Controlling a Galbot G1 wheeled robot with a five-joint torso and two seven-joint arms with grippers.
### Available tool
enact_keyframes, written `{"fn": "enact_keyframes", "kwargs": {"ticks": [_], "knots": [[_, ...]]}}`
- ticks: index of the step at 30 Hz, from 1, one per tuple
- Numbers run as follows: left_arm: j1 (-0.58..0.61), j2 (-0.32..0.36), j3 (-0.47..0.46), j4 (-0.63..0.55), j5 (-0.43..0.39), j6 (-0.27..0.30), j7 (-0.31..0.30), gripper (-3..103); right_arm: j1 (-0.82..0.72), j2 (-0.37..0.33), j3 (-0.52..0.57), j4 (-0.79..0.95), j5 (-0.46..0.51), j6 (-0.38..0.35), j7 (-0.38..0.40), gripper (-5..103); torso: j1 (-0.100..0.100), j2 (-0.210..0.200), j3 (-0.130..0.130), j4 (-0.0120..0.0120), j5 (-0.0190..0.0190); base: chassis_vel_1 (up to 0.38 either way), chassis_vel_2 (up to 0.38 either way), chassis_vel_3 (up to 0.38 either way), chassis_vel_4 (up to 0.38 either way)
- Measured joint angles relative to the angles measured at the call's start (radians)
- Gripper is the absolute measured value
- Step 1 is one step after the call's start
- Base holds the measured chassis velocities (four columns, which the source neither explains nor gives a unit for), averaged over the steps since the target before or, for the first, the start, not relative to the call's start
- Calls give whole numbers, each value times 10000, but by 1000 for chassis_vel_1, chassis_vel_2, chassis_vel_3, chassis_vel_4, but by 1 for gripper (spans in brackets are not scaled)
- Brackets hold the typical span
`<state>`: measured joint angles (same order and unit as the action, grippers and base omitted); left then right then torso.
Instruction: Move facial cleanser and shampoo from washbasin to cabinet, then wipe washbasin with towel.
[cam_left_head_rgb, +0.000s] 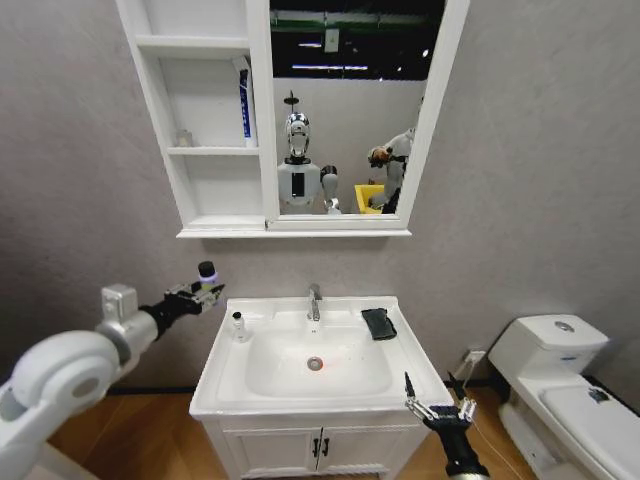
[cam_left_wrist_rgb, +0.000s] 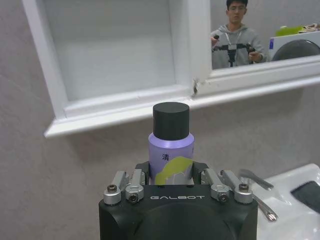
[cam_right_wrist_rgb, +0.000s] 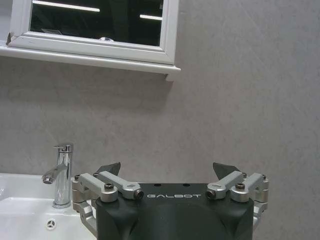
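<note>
While closed, left tool (cam_left_wrist_rgb: 172, 176) grips bottle (cam_left_wrist_rgb: 171, 145).

Bathroom things at the washbasin and cabinet

A lilac bottle (cam_left_wrist_rgb: 170, 150) with a black cap stands upright, lifted left of the white washbasin (cam_left_head_rgb: 300, 398) and below the white cabinet (cam_left_head_rgb: 205, 130). A small white bottle (cam_left_head_rgb: 238, 326) stands on the basin's left rim. The black folded towel (cam_left_head_rgb: 378, 323) lies flat on the right rim. A blue-and-white tube (cam_left_head_rgb: 244, 103) stands in the middle shelf compartment.

cabinet (cam_left_head_rgb: 205, 120) bottom compartment free | middle compartment: blue tube (cam_left_head_rgb: 245, 108) at mirror side
</note>
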<state>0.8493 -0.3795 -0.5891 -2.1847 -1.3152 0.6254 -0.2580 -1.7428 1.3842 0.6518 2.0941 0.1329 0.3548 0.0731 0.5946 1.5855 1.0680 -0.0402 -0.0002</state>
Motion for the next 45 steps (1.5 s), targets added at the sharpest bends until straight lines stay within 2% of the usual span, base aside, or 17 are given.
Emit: {"fn": "enact_keyframes", "kwargs": {"ticks": [2,4,5,7,10,11,14,15,17,18,19,21,22,24,33,37,45], "knots": [[-1045,461,377,592,-381,148,7,43,5,-15,-19,-20,-2,30,-19,100,0,0,0,3,5,0,0,0,0],[-1297,532,503,734,-434,180,9,43,15,-18,-26,-22,-7,32,-27,100,0,0,0,4,2,0,0,0,0],[-2099,643,944,1195,-505,234,6,43,54,-19,-62,-22,-39,32,-49,100,0,0,0,4,1,0,0,0,0],[-2536,617,1213,1438,-514,250,-56,43,78,-21,-97,-22,-63,22,-56,100,0,0,0,4,2,0,0,0,0],[-3930,296,2118,2013,-521,315,-243,43,135,-24,-184,21,-136,-60,-65,100,1,-1,1,4,-1,0,0,0,0],[-3930,296,2118,2013,-521,315,-243,43,135,-24,-184,21,-136,-60,-65,100,1,-1,1,4,-1,0,0,0,0],[-5498,-20,3496,2617,-443,457,-245,43,169,-38,-208,79,-188,-142,-67,100,0,-1,1,3,0,0,0,0,0],[-5498,-20,3496,2617,-443,457,-245,43,169,-38,-208,79,-188,-142,-67,100,0,-1,1,3,0,0,0,0,0],[-6833,-273,4690,3197,-358,663,-79,43,186,-47,-174,91,-227,-167,-94,100,1,-1,0,-2,6,0,0,0,0],[-7389,-428,5190,3463,-356,795,3,43,184,-47,-153,89,-228,-178,-97,100,0,-1,1,6,3,0,0,0,0],[-7389,-428,5190,3463,-356,795,3,43,184,-47,-153,89,-228,-178,-97,100,0,-1,1,6,3,0,0,0,0],[-8724,-880,6137,4108,-298,937,-14,43,160,-40,-113,50,-246,-174,-99,100,3,-2,1,2,3,0,0,0,0],[-8724,-880,6137,4108,-298,937,-14,43,160,-40,-113,50,-246,-174,-99,100,3,-2,1,2,3,0,0,0,0],[-9662,-1470,6838,4856,-137,1032,-142,43,80,-4,-95,30,-273,-139,-101,100,1,-2,1,-2,3,0,0,0,0],[-10724,-2546,7761,6252,173,1126,-674,43,-2,31,-66,-27,-346,-72,-117,100,2,-2,1,3,3,0,0,0,0],[-11008,-2954,7969,6734,163,1127,-1018,43,13,48,-99,-44,-389,-76,-118,100,1,-2,1,3,3,0,0,0,0],[-11482,-3636,8327,7604,168,1125,-1289,43,53,31,-116,-121,-417,-94,-125,100,1,-2,0,1,3,0,0,0,0]]}}
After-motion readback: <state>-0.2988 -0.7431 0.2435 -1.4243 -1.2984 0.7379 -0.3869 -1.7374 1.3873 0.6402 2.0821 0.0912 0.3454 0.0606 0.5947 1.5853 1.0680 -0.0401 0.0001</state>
